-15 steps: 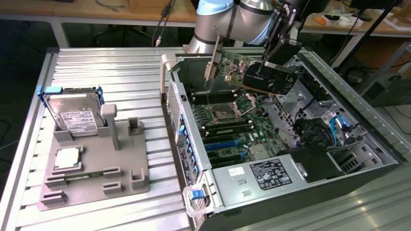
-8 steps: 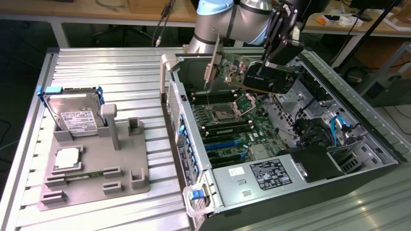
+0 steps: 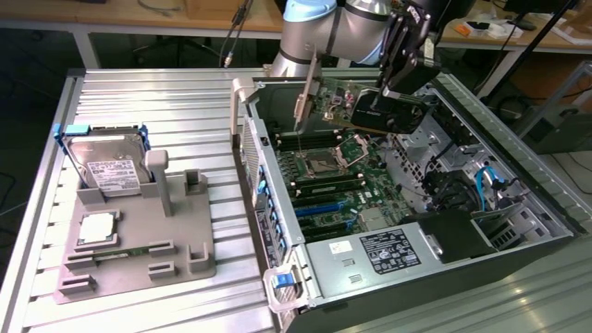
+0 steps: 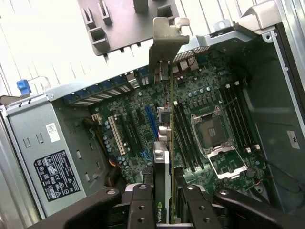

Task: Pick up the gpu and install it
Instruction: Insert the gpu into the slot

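Finds the gpu (image 3: 335, 97) off the table and in the air, above the open computer case (image 3: 518, 187), hanging over the far end of the motherboard (image 3: 324, 194). Holds it upright, on edge, green board showing in the exterior view, silver end bracket (image 4: 167, 38) turned toward the case wall with the slot openings. Clamps it between the fingers of the gripper (image 4: 164, 200), one on the cooler face and one on the board face: closed on the card, not empty.

In the wrist view, looks straight down the card's thin edge onto the row of expansion slots (image 4: 143, 124) and, just beside them, the memory sticks (image 4: 183, 138) and the bare processor socket (image 4: 212, 131). Seems, from the exterior view, to keep clear air between the card's lower edge and the board: touching no slot, not yet seated.

Has the grey holder (image 3: 138, 270) well apart on the table, at the exterior view's left, with the hard drive (image 3: 111, 170) and the processor chip (image 3: 97, 229) resting in it.

Counts the pick-up as done and the card as brought over the case. Counts as undone the seating in a slot, with the bracket against the rear opening.
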